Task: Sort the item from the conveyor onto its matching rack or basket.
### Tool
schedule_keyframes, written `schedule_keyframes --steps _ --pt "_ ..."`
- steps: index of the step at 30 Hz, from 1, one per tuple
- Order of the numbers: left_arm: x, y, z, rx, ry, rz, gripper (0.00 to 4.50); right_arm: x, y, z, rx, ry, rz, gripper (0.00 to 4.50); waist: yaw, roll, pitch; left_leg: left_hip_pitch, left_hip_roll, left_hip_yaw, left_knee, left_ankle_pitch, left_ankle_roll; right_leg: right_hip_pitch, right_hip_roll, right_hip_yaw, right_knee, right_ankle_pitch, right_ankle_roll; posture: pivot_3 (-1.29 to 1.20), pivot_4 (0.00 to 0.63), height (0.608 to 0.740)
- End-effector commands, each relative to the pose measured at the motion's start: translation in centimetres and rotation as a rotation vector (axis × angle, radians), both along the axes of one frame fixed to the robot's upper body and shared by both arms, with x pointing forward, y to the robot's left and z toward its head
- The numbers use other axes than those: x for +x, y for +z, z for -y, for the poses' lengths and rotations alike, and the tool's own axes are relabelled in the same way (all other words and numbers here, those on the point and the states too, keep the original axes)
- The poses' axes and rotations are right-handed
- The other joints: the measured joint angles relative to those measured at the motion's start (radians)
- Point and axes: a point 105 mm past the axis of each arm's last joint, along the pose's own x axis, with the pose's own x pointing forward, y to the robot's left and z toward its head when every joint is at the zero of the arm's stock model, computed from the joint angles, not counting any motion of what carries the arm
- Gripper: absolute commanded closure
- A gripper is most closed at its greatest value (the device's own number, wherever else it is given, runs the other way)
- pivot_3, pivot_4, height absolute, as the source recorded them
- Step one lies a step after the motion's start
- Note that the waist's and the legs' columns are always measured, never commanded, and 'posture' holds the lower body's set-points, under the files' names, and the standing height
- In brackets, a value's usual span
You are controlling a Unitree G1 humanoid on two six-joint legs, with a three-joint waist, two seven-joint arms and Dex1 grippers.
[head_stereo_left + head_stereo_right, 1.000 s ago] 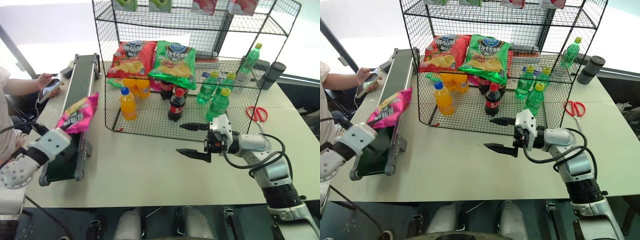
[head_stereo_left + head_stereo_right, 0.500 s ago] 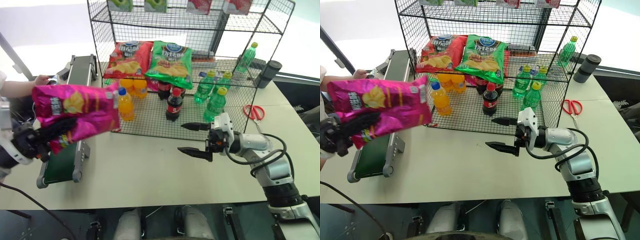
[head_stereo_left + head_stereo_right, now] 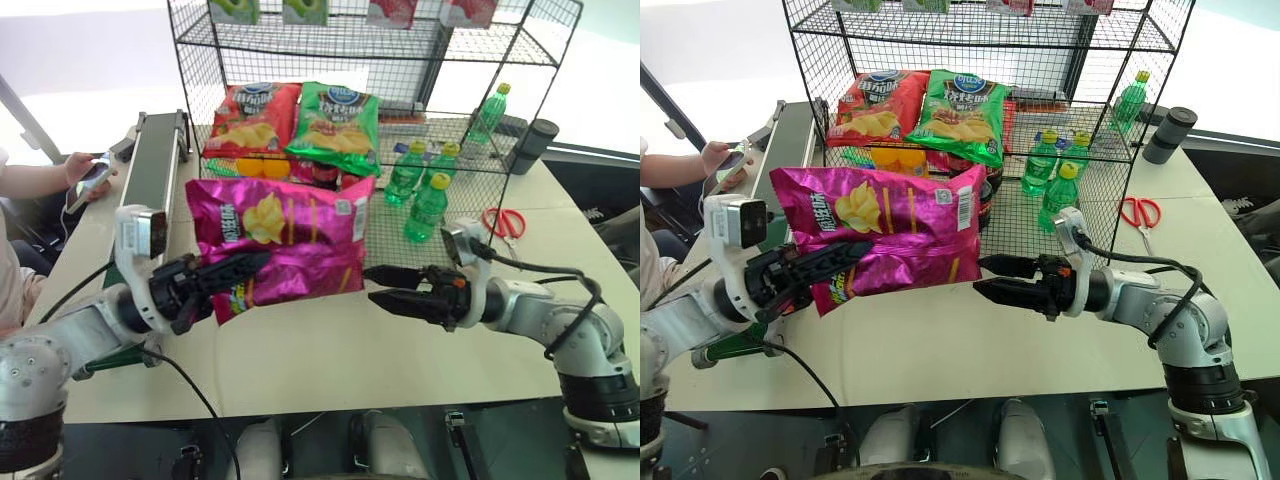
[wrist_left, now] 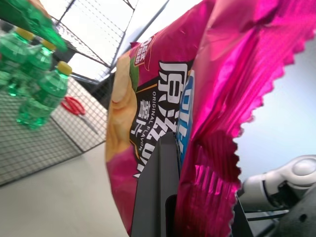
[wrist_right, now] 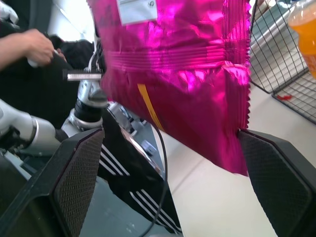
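Crisp bag: we find the magenta crisp bag held up in the air above the table, lying lengthwise, in front of the lower tier of the wire rack and between the two grippers.
Left gripper: we record the left gripper clamped shut on the bag's left end; its black fingers press the crimped seam.
Right gripper: we note the right gripper with its jaws spread wide, pointing toward the bag's end, close to it; one finger pad sits at the bag's corner, and we cannot tell whether it touches.
Conveyor: the conveyor runs along the table's left side, well apart from the bag.
Rack contents: a red crisp bag and a green crisp bag lie on the middle tier; green bottles stand on the bottom tier.
Table: the table carries red scissors to the right of the rack and a dark cylinder behind them.
Person: a hand at the far left holds a phone beside the conveyor.
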Motion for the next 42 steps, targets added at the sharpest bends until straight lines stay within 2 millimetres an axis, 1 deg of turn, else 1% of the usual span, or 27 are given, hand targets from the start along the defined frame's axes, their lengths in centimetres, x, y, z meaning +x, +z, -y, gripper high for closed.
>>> schedule_keyframes --steps 1,2,4,5,8,10,15,17,19,20,24,26,28,32,36,39,41,42 --pt "0.2 0.9 0.1 -0.064 -0.036 -0.012 4.43 0.3 0.9 -0.6 0.012 -0.020 0.066 0.00 0.001 0.000 0.000 0.000 0.000 0.000 0.000 0.000 0.000 0.000 0.000 0.000 0.000 0.000 0.000 0.00 0.150 0.740" --pt "0.2 0.9 0.2 -0.071 -0.045 -0.018 4.43 0.3 1.0 -0.7 0.026 -0.018 0.064 0.00 0.002 0.000 0.000 0.000 0.000 0.000 0.000 0.000 0.000 0.000 0.000 0.000 0.000 0.000 0.000 0.00 0.150 0.740" --pt "0.1 0.9 0.4 -0.083 -0.065 -0.038 4.43 0.1 1.9 -0.8 0.077 0.004 0.059 0.00 0.002 0.000 0.000 -0.001 -0.001 0.000 0.000 0.000 0.000 0.000 0.000 0.000 0.000 0.000 0.000 0.00 0.150 0.740" --pt "0.1 0.9 0.5 -0.095 -0.073 -0.048 4.43 0.1 2.0 -0.8 0.074 -0.001 0.079 0.00 0.002 0.000 0.000 -0.001 -0.001 0.000 0.000 0.000 0.000 0.000 0.000 0.000 -0.001 0.000 0.000 0.00 0.150 0.740" --pt "0.0 1.4 0.5 -0.121 -0.090 -0.049 4.43 0.9 0.9 -0.5 0.010 -0.046 0.098 0.00 0.002 0.000 0.000 -0.001 -0.001 0.000 0.000 0.000 0.000 0.000 -0.001 0.000 -0.001 0.000 0.000 0.00 0.150 0.740" --pt "-0.2 1.6 0.4 -0.114 -0.098 -0.048 4.43 1.4 0.4 0.2 0.006 -0.074 0.085 0.00 0.002 0.000 0.000 -0.001 -0.001 0.000 0.000 0.000 0.000 0.000 0.000 0.000 -0.001 0.000 0.000 0.00 0.150 0.740" --pt "-0.7 2.1 -0.1 -0.136 -0.116 -0.064 4.43 1.7 0.1 1.5 0.010 -0.093 0.081 0.00 0.002 0.000 0.000 -0.001 -0.002 0.000 0.000 0.000 0.000 0.000 0.000 0.000 -0.001 0.000 0.000 0.00 0.150 0.740" --pt "-0.5 1.7 -0.4 -0.127 -0.099 -0.075 4.43 1.4 0.9 1.7 0.060 -0.076 0.051 0.00 0.002 0.000 0.000 -0.001 -0.002 0.000 0.000 0.000 0.000 0.000 0.000 0.000 -0.001 0.000 0.000 0.00 0.150 0.740" --pt "-0.6 1.6 -0.5 -0.140 -0.109 -0.096 4.43 0.4 2.3 1.1 0.111 -0.003 0.048 0.00 0.001 0.000 0.000 -0.001 -0.002 0.000 0.000 0.000 0.000 0.000 -0.001 0.000 -0.001 0.000 0.000 0.00 0.150 0.740" --pt "-0.6 1.7 -0.4 -0.150 -0.114 -0.095 4.43 -0.1 2.5 0.7 0.116 0.038 0.032 0.00 0.000 0.000 0.000 -0.001 -0.001 0.000 0.000 0.000 0.000 0.000 0.000 0.000 -0.001 0.000 0.000 0.00 0.150 0.740" --pt "-0.5 1.8 0.4 -0.170 -0.139 -0.093 4.43 -1.0 2.1 -0.5 0.111 0.108 -0.010 0.00 0.002 0.000 0.000 -0.001 -0.001 -0.001 0.000 0.000 0.000 0.000 -0.001 0.000 -0.001 0.000 0.000 0.00 0.150 0.740" --pt "-0.3 1.7 0.8 -0.169 -0.149 -0.092 4.43 -1.0 1.6 -1.0 0.104 0.126 -0.046 0.00 0.003 0.000 0.000 -0.001 -0.002 -0.001 0.000 0.000 0.001 0.000 -0.001 0.000 -0.001 0.000 0.000 0.00 0.150 0.740" --pt "-0.1 1.9 1.0 -0.189 -0.162 -0.098 4.43 -0.9 1.1 -1.6 0.091 0.128 -0.046 0.00 0.005 0.000 0.000 -0.001 -0.002 -0.001 0.000 0.000 0.001 0.000 -0.001 0.000 -0.001 0.000 0.000 0.00 0.150 0.740" --pt "0.1 1.7 1.1 -0.179 -0.162 -0.097 4.43 -0.5 1.8 -2.1 0.124 0.131 -0.034 0.00 0.002 0.000 0.000 -0.001 -0.002 -0.001 0.000 0.000 0.001 0.000 -0.001 0.000 -0.001 0.000 0.000 0.00 0.150 0.740" --pt "0.3 1.2 1.2 -0.159 -0.145 -0.097 4.43 -0.7 1.9 -2.0 0.118 0.146 -0.038 0.00 0.002 0.000 0.000 -0.001 -0.002 -0.001 0.000 0.000 0.001 0.000 -0.001 0.000 -0.001 0.000 0.000 0.00 0.150 0.740" --pt "0.7 0.7 1.2 -0.142 -0.116 -0.095 4.50 -0.8 1.8 -2.0 0.103 0.152 -0.047 0.80 0.002 0.000 0.000 -0.001 -0.002 -0.001 0.000 0.000 0.001 0.000 -0.001 0.000 -0.001 0.000 0.000 0.00 0.150 0.740" --pt "0.8 0.5 1.3 -0.130 -0.108 -0.089 4.50 -0.8 1.7 -2.1 0.104 0.152 -0.049 1.76 0.002 0.000 0.000 -0.001 -0.002 -0.001 0.000 0.000 0.001 0.000 -0.001 0.000 -0.002 0.000 0.000 0.00 0.150 0.740" --pt "1.0 0.5 1.3 -0.131 -0.098 -0.084 4.50 -0.8 1.7 -2.1 0.101 0.152 -0.050 2.36 0.002 0.000 0.000 -0.001 -0.002 -0.001 0.000 0.000 0.001 0.000 -0.001 0.000 -0.002 0.000 0.000 0.00 0.150 0.740"
